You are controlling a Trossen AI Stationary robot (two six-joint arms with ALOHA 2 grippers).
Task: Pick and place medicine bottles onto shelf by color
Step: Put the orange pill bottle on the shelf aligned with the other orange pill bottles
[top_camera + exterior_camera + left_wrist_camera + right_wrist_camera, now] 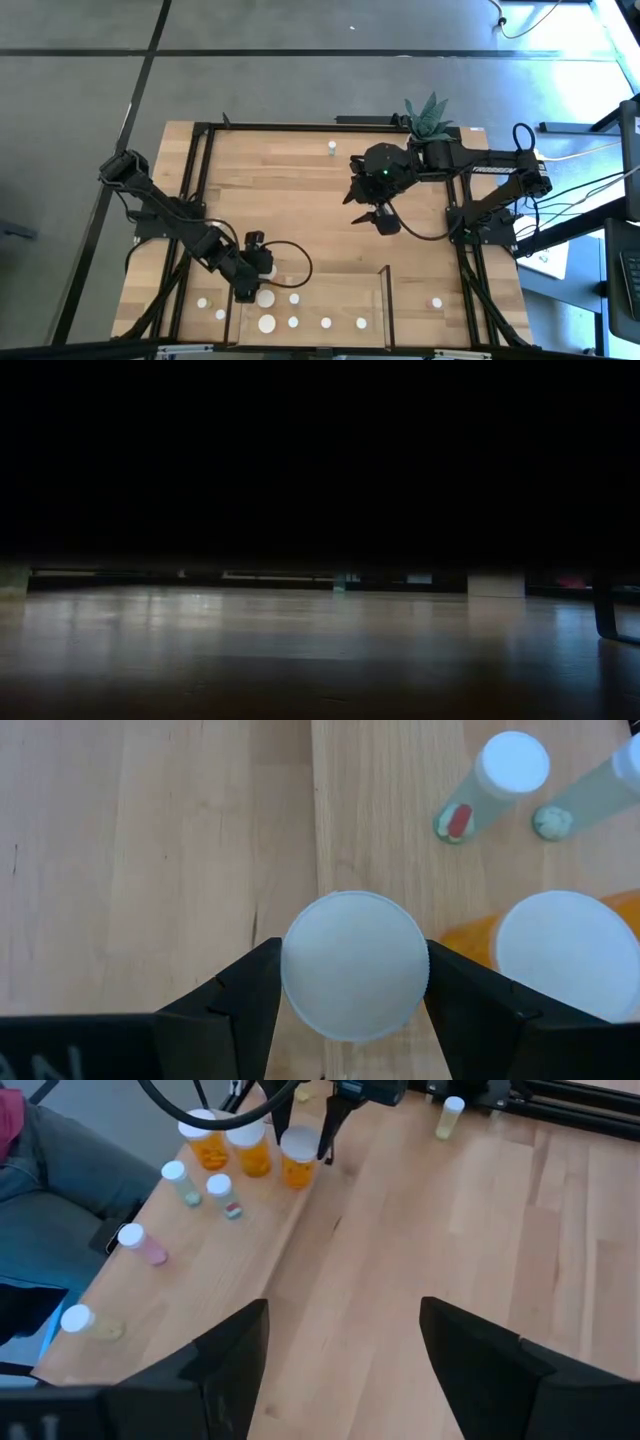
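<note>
My left gripper [258, 275] is shut on a wide amber bottle with a white cap [355, 965] at the far left corner of the shelf [340, 300]. Two more wide amber bottles [230, 1142] and several small white-capped bottles [220, 1185] stand upright on the light-wood shelf. Other small bottles stand on the tabletop left of it [202, 301], right of it [437, 302] and at the far edge [331, 148]. My right gripper [372, 218] hangs open, high over the table's middle. My left gripper pinches the bottle's white cap [300, 970] between its two fingers, one on either side of the rim. The fingers slant down from the far left. The bottle stays upright [298, 1165]; whether its bottom rests on the shelf, I cannot tell.
A white pot with a spiky plant [430, 125] stands at the far right. Dark frame bars [385, 300] rise at the shelf's short sides. A seated person's legs [60, 1180] show beyond the near edge. Bare wood lies between the shelf and the far edge.
</note>
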